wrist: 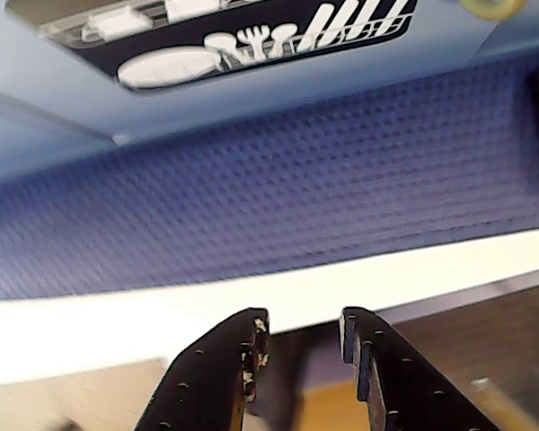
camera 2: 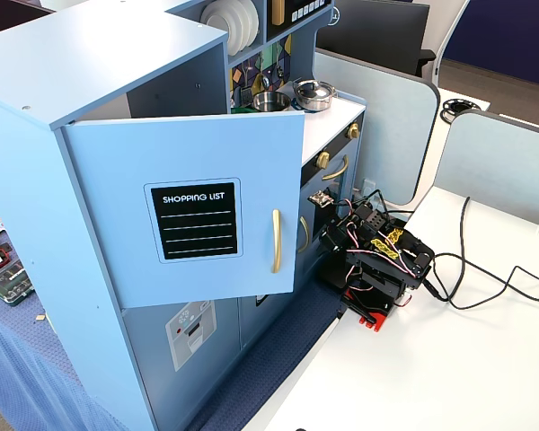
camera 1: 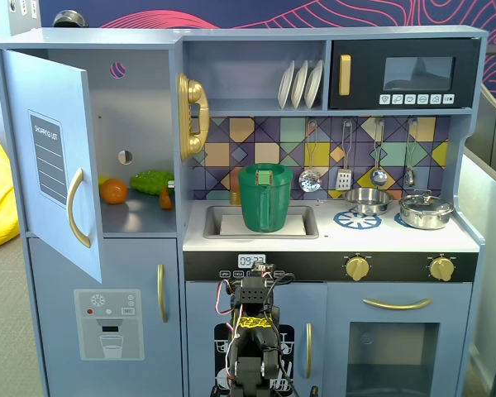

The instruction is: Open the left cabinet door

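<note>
We judge the opening done: left cabinet door (camera 1: 54, 157) swung wide, well above and apart from our gripper (wrist: 303, 346). Jaws slightly apart, holding nothing. Next: stay parked.

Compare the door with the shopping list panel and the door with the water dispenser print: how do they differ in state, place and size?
The shopping list door is swung open; the dispenser door is shut. The shopping list door is the upper one, the dispenser door sits below it. The shopping list door looks taller. Both are blue-grey with a gold handle.
</note>
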Action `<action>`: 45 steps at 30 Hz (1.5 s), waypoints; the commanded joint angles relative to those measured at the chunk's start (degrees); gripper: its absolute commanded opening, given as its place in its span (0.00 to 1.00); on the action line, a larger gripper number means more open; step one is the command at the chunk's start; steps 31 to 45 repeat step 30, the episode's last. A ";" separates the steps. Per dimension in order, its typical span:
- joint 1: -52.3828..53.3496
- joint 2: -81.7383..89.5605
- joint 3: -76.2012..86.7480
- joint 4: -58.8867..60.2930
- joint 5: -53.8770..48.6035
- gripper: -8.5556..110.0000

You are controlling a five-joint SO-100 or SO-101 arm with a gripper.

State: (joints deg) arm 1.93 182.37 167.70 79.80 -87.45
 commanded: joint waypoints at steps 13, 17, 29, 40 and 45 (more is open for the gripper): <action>0.88 -0.26 3.96 7.73 -3.25 0.07; 0.88 -0.26 3.96 7.73 -3.08 0.08; 0.88 -0.26 3.96 8.09 -1.49 0.07; 0.88 -0.26 3.96 8.09 -1.49 0.07; 0.88 -0.26 3.96 8.09 -1.49 0.07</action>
